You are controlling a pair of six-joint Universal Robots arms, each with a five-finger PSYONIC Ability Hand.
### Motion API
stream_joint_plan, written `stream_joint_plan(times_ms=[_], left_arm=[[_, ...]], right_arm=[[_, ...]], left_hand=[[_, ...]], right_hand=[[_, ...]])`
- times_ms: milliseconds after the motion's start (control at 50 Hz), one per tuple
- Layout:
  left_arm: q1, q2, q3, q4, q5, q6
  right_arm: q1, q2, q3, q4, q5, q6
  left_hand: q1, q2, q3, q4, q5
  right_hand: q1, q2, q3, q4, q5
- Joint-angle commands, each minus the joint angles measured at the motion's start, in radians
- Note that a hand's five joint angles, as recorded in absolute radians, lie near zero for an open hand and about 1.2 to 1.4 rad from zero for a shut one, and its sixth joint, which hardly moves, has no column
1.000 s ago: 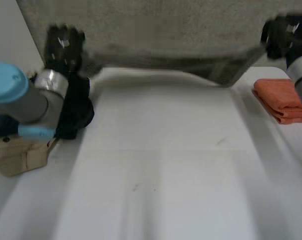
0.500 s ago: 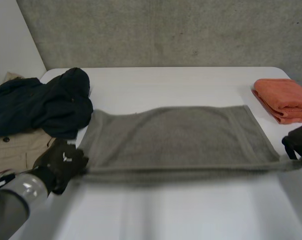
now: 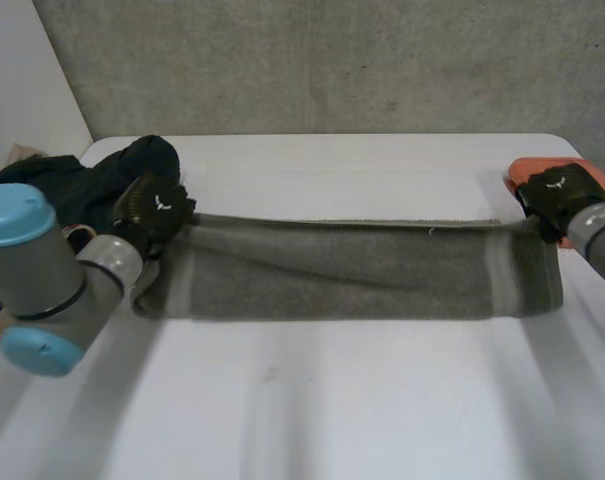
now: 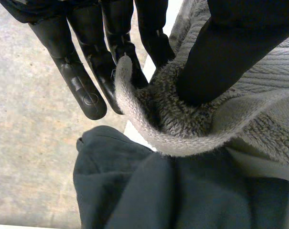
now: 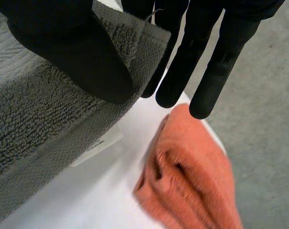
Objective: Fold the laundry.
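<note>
A grey towel [image 3: 347,272] lies stretched across the middle of the table, folded over into a long band. My left hand [image 3: 154,210] pinches its left far corner: in the left wrist view the thumb [image 4: 230,52] presses the grey towel [image 4: 182,119] against the fingers [image 4: 115,43]. My right hand [image 3: 554,195] holds the right far corner the same way, thumb [image 5: 72,57] on top of the grey towel [image 5: 34,114] and fingers [image 5: 192,52] behind it.
A dark navy garment [image 3: 92,190] is heaped at the table's left, right beside my left hand, and shows below the towel corner as a dark garment [image 4: 149,191]. A folded orange towel [image 5: 192,176] lies at the right edge, just past my right hand.
Both hands carried the towel's near edge away from me over the rest of it, up to its far edge. The towel went from a flat sheet to a folded band.
</note>
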Motion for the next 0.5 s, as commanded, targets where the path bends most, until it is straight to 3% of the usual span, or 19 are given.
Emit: stream_joint_plan(times_ms=[20,80,100,120,140,240,300,360,500], left_arm=[[-0.026,-0.147,0.168,0.005,-0.021,0.005],[-0.033,-0.226,0.268,0.005,-0.030,0.002],[-0.036,-0.244,0.295,-0.001,-0.030,0.000],[-0.042,-0.279,0.346,-0.009,-0.041,0.006],[-0.046,-0.290,0.361,-0.011,-0.049,0.005],[-0.069,-0.313,0.435,-0.035,-0.124,-0.007],[-0.079,-0.286,0.434,-0.038,-0.136,-0.012],[-0.093,-0.211,0.411,-0.040,-0.141,-0.015],[-0.096,-0.034,0.287,-0.041,-0.139,-0.090]], right_arm=[[0.042,0.160,-0.197,-0.004,0.035,-0.011],[0.051,0.230,-0.283,-0.011,0.036,-0.007],[0.056,0.246,-0.301,-0.014,0.041,-0.007],[0.068,0.285,-0.351,-0.022,0.063,-0.010],[0.074,0.300,-0.372,-0.023,0.076,-0.010],[0.100,0.313,-0.456,-0.042,0.215,0.008],[0.101,0.242,-0.427,-0.048,0.240,0.047],[0.093,0.164,-0.381,-0.045,0.222,0.088],[0.075,-0.100,-0.159,0.044,0.036,0.121]], left_hand=[[0.239,0.197,0.200,0.191,0.239],[0.225,0.183,0.185,0.176,0.225],[-0.048,-0.090,-0.088,-0.097,-0.049],[-0.801,-0.843,-0.840,-0.849,-0.801],[-0.977,-1.019,-1.017,-1.026,-0.977],[-0.983,-1.025,-1.022,-1.031,-0.983],[-0.983,-1.025,-1.022,-1.031,-0.983],[-0.983,-1.025,-1.022,-1.031,-0.983],[-0.983,-1.025,-1.022,-1.031,-0.983]], right_hand=[[0.229,0.224,0.207,0.198,0.199],[0.229,0.224,0.207,0.198,0.199],[0.114,0.109,0.092,0.083,0.084],[-0.783,-0.787,-0.805,-0.813,-0.813],[-0.993,-0.998,-1.015,-1.024,-1.023],[-0.993,-0.998,-1.015,-1.024,-1.023],[-0.993,-0.998,-1.015,-1.024,-1.023],[-0.993,-0.998,-1.015,-1.024,-1.023],[-0.993,-0.998,-1.015,-1.024,-1.023]])
